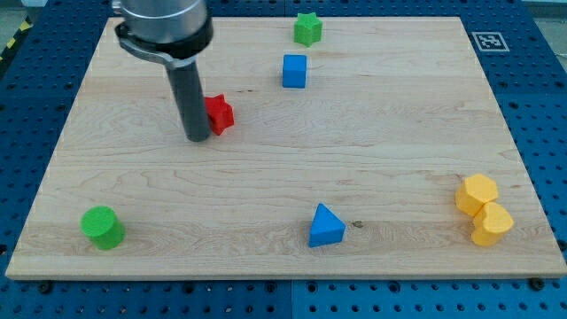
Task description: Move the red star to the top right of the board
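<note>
The red star (219,113) lies in the upper left part of the counter (266,177), partly hidden by the rod. My tip (197,138) rests on the board touching the star at its 8 o'clock side. There is no hand; the rod holds nothing. A blue cube (294,71) sits at 2 o'clock from the star, a green star (307,29) beyond it. At 5 o'clock lies a blue triangle (325,226), at 7 o'clock a green cylinder (102,227). Far off at 4 o'clock, two yellow blocks (483,209) touch each other.
</note>
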